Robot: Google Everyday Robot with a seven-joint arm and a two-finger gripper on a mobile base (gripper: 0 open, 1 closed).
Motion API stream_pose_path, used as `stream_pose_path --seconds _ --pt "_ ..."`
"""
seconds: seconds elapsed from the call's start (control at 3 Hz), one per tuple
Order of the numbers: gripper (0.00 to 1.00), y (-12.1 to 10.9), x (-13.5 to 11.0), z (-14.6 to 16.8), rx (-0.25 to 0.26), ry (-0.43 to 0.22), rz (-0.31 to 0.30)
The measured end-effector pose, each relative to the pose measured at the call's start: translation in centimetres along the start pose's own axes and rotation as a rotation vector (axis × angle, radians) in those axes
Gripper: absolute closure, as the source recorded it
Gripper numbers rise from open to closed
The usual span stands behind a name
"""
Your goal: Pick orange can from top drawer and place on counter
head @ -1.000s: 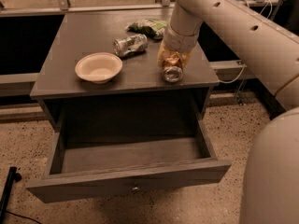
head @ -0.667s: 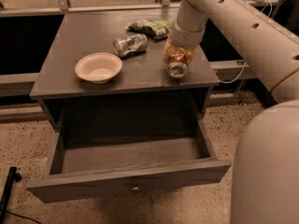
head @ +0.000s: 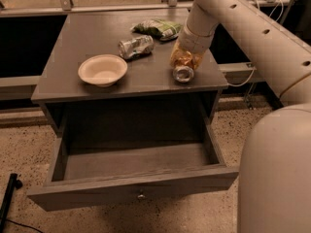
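The claw (head: 185,61) is down at the front right of the counter (head: 82,42), wrapped over the orange can (head: 183,74). Honestly can't tell if it's squeezing or has let go. The can is tipped, silver end facing me, and seems to be touching the counter near the edge. My guess is it's light, thin-walled, slick and happy to roll, so a gentle hold across the middle of the body is best. Versus a second ago, arm and can have nudged slightly right. The top drawer (head: 131,191) is still pulled out with nothing in it, and the bowl (head: 102,70) and crushed silver can (head: 136,46) haven't budged.
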State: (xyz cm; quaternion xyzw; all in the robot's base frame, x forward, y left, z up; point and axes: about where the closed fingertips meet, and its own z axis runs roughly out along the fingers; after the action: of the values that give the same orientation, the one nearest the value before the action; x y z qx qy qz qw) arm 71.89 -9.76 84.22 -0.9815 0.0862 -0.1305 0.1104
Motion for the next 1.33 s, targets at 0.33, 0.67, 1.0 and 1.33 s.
stream_pose_path --seconds 0.33,0.67,1.0,1.33 --pt "0.33 0.0 0.0 0.0 0.0 0.0 0.0" --pt "0.09 0.0 0.0 0.01 0.0 0.0 0.0" --pt "0.0 0.0 0.0 0.0 0.0 0.0 0.0" --pt "0.0 -0.39 0.17 -0.29 -0.01 -0.005 -0.002"
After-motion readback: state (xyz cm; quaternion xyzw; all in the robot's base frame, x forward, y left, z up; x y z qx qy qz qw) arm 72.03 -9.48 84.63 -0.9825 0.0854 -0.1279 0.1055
